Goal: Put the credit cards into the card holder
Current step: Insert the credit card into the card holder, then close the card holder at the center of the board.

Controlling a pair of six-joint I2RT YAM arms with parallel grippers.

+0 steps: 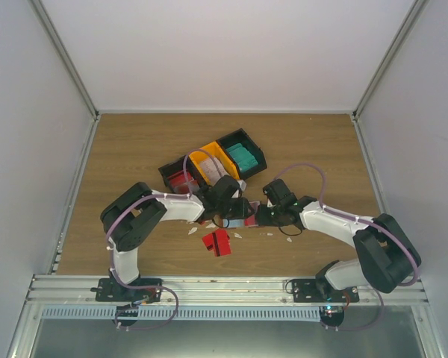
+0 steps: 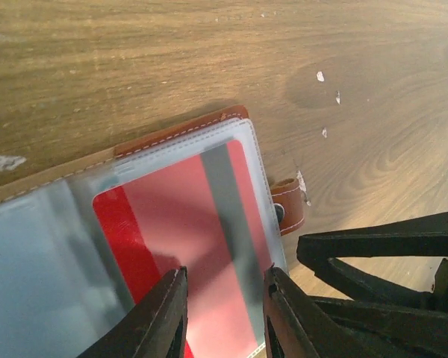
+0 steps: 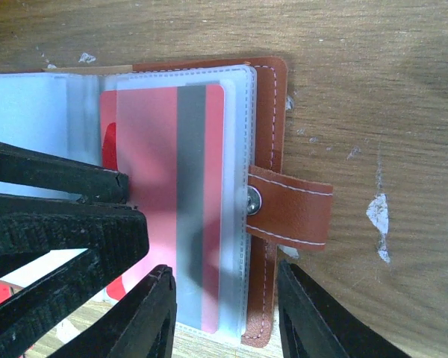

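Observation:
The card holder (image 1: pixel 244 221) lies open on the table between my two grippers. Its brown edge (image 2: pixel 181 131) and snap strap (image 3: pixel 291 212) show in the wrist views. A red card (image 2: pixel 181 216) with a grey stripe sits inside a clear pocket and also shows in the right wrist view (image 3: pixel 145 149). My left gripper (image 2: pixel 224 287) is open, its jaws apart over that card. My right gripper (image 3: pixel 224 280) is partly closed, straddling the holder's strap-side edge. Another red card (image 1: pixel 216 242) lies on the table in front of the holder.
Joined bins stand behind the grippers: a black one with red cards (image 1: pixel 181 180), an orange one (image 1: pixel 209 160), a black one with teal cards (image 1: pixel 244 155). Small white scraps (image 1: pixel 193 230) lie around the holder. White walls enclose the table.

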